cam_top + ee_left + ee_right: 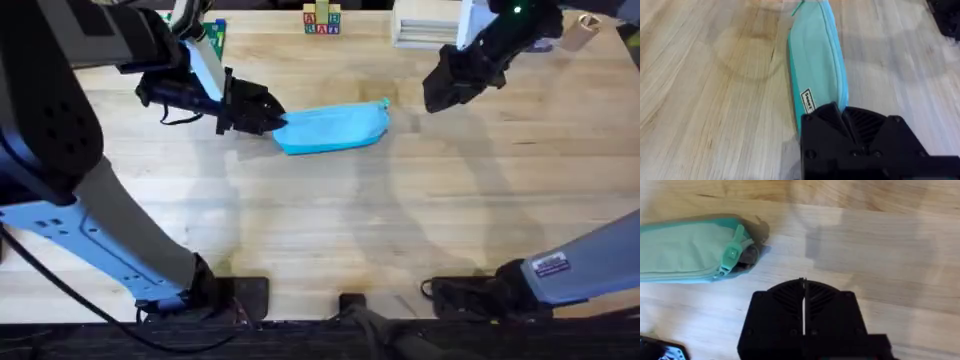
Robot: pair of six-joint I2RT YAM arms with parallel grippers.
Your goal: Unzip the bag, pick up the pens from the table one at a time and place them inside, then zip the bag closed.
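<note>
Bag lying toward far edge of bench, mid-width; L tool at one end, R tool off the other.

Overhead: bag (333,130) flat on bench (350,230); left tool (268,118) touching its end, grip state can't tell; right tool (440,95) apart, raised. L wrist: zip seam running along bag (817,65), label patch too, tool over near end. R wrist: pull tab (731,255) at bag's end, right tool (803,287) fingers pressed together, holding nothing. Risk: bag sliding if tab tugged w/o firm hold opposite.

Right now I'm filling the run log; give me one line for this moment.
left gripper: shut on bag end | right gripper: shut, apart from bag | bag: flat on table
</note>
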